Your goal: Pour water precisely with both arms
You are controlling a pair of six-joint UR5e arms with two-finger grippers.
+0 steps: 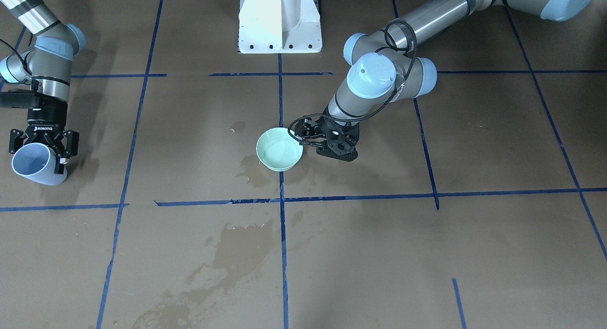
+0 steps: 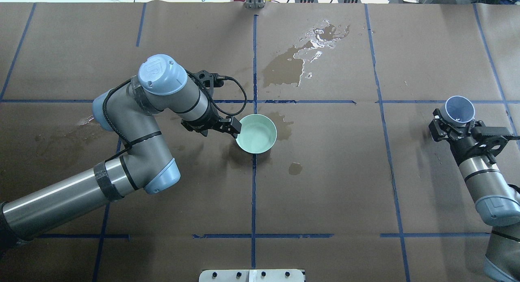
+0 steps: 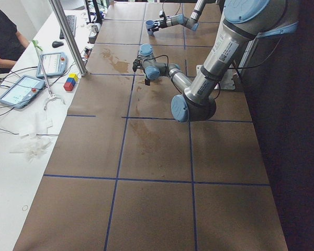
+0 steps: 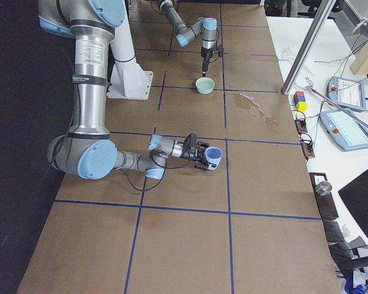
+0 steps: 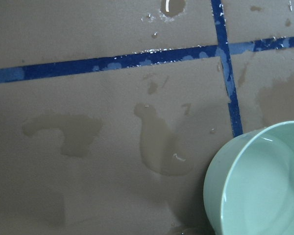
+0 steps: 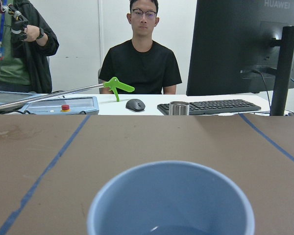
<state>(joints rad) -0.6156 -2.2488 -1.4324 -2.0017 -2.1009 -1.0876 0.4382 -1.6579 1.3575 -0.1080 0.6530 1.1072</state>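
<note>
Your water point(image 6: 157, 229) sits low inside the blue cup point(image 2: 460, 108). The right gripper point(image 2: 456, 121) is clamped on that cup's sides, out at the right end of the table point(image 2: 345, 180), well apart from the green bowl point(image 2: 256, 133). The left gripper point(image 2: 231, 128) is right up against the bowl's rim, but you can't tell if its fingers are apart or pinching. The right wrist view cuts the water off at the bottom, so it's just a glint. The cup's mouth faces mostly up, long axis near vertical, maybe leaning a bit. A glistening puddle point(image 2: 321, 32) lies across the table
</note>
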